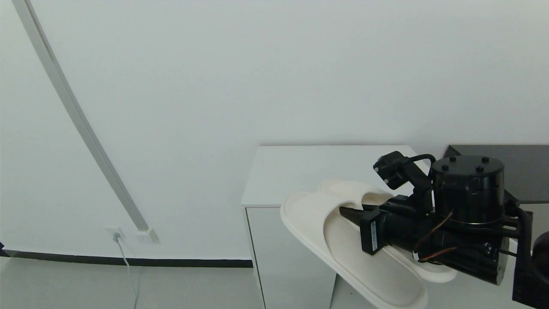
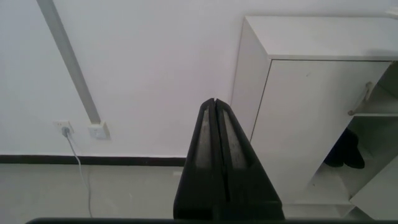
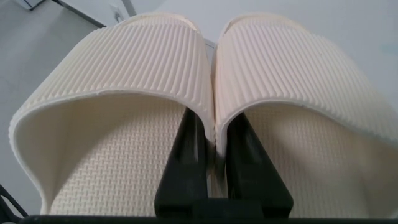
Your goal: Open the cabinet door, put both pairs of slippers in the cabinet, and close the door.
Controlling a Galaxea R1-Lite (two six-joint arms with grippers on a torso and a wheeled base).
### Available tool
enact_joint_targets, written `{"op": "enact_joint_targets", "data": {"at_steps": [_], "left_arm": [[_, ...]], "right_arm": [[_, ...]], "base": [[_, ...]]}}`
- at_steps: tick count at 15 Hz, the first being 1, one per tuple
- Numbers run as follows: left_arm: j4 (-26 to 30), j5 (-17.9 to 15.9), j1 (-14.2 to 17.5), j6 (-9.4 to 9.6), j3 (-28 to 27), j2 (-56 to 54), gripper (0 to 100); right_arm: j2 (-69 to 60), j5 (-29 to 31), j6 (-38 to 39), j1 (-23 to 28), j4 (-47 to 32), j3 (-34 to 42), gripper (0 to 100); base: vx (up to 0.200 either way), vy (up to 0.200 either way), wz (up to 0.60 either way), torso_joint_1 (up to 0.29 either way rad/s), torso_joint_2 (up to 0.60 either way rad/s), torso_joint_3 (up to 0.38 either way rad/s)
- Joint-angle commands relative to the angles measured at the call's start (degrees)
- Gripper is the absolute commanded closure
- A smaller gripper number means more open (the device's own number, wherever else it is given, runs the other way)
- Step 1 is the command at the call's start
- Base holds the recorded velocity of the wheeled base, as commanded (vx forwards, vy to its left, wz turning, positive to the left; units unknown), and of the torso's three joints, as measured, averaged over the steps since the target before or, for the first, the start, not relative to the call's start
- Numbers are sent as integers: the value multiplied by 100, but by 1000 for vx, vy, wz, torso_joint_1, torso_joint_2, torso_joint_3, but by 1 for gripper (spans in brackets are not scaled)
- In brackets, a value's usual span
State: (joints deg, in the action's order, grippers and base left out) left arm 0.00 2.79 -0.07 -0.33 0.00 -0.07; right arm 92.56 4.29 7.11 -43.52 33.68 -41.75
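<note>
A pair of cream ribbed slippers (image 1: 319, 223) hangs tilted in front of the white cabinet (image 1: 317, 171), level with its top front edge. My right gripper (image 1: 348, 214) reaches in from the right with its fingers under the straps. In the right wrist view the two slippers (image 3: 124, 68) lie side by side, and my right gripper (image 3: 213, 134) is shut on their inner walls, pinched together. My left gripper (image 2: 214, 106) is shut with nothing in it, off to the cabinet's (image 2: 305, 124) left. The cabinet's right side stands open, showing a shelf and a dark pair of shoes (image 2: 347, 152).
A black surface (image 1: 514, 167) adjoins the cabinet on the right. On the wall to the left run a slanted grey strip (image 1: 77, 116) and a socket with a white cable (image 1: 116, 236) down to the grey floor. Bare floor lies left of the cabinet.
</note>
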Motion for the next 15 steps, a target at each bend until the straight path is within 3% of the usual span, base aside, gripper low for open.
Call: {"op": "enact_joint_targets", "data": {"at_steps": [1, 14, 15], "left_arm": [[0, 2, 7, -2, 0, 7, 100], [0, -7, -1, -2, 0, 7, 100], [0, -7, -1, -2, 0, 7, 100]], "right_arm": [[43, 2, 1, 1, 7, 0, 100], [51, 2, 1, 1, 7, 9, 100], [51, 2, 1, 10, 16, 36, 100]], "base": [[0, -200, 0, -2, 2, 2], [0, -200, 0, 4, 2, 2], [0, 0, 0, 0, 0, 0]]}}
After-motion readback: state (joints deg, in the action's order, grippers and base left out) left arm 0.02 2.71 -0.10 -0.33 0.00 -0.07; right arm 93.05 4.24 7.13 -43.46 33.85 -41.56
